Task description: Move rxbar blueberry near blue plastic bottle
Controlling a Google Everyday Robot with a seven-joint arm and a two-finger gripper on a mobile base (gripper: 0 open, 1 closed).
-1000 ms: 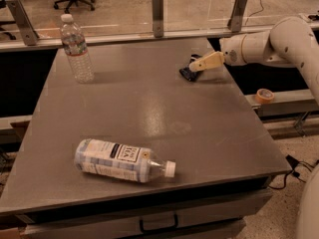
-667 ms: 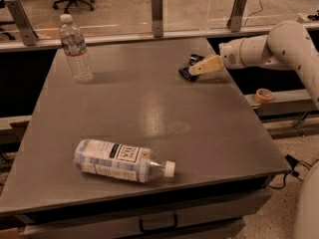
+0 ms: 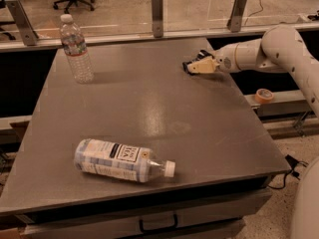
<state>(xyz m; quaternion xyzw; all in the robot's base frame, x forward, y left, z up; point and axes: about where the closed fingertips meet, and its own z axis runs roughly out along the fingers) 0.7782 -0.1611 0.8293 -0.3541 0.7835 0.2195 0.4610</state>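
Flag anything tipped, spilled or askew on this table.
The blue plastic bottle lies on its side near the front edge, cap on, no spill visible. The water bottle stands upright far left. The gripper is at the rxbar blueberry, far right.

Pincer [image 3: 193, 66] and, seemingly, rxbar blueberry [image 3: 187, 66] sit far right; blue plastic bottle [image 3: 117, 161] front-left.
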